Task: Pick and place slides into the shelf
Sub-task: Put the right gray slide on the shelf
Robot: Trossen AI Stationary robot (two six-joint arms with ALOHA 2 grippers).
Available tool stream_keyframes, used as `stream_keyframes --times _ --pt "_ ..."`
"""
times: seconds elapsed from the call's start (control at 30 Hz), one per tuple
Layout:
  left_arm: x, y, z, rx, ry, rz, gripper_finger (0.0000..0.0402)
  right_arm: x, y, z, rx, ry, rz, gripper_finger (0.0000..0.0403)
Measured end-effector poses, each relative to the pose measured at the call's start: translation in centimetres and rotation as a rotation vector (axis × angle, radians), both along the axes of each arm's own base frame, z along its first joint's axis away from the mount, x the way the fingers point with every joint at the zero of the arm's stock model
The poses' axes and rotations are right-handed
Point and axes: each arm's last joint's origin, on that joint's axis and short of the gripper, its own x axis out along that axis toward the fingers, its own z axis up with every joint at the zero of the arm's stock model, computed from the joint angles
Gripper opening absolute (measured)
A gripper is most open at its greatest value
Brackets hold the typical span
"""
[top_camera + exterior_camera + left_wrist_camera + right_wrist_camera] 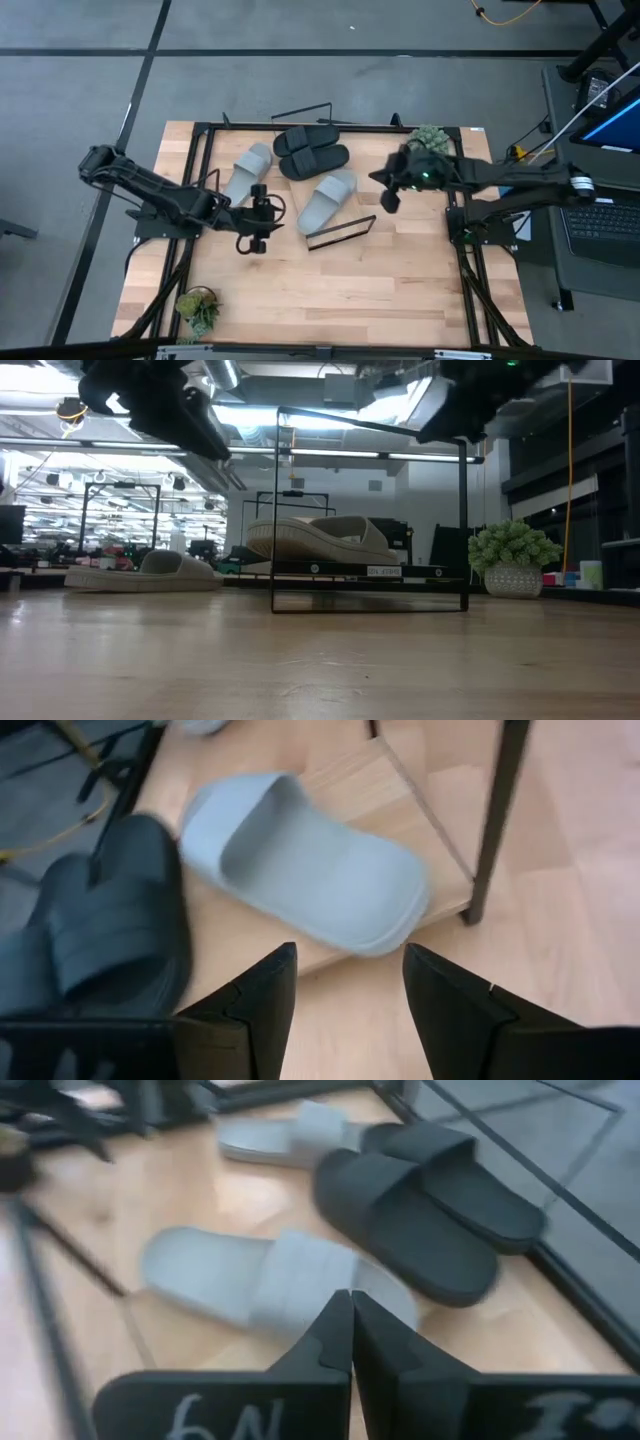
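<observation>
Overhead, bright office ceiling lights (300,420); below, pale wooden tabletop (320,660).

The pale wooden tabletop (330,290) stands on a grey floor (80,90) crossed by dark seam lines. At the right edge of the high view sits a laptop (605,225) with a lit screen. The low view shows a large open hall: ceiling strip lights (330,452) across the upper frame, and distant equipment, possibly workstations, at centre left.
</observation>
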Motion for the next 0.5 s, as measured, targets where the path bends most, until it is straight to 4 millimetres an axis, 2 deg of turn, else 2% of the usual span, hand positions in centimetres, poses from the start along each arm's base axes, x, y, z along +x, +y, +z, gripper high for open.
stream_keyframes --times 0.17,0.37,0.5 --pt "0.8 0.8 0.1 -0.003 -0.006 -0.087 0.0176 -2.3 1.2 -2.7 0.045 -0.101 0.119 0.0006" --pt "1.7 1.3 -0.3 -0.006 0.0 -0.141 0.0176 -3.8 1.8 -5.1 0.066 -0.196 0.154 0.0009" --pt "2.6 1.1 -1.3 0.079 0.067 -0.204 0.0176 -4.2 1.8 -5.5 0.087 -0.226 0.144 0.001"
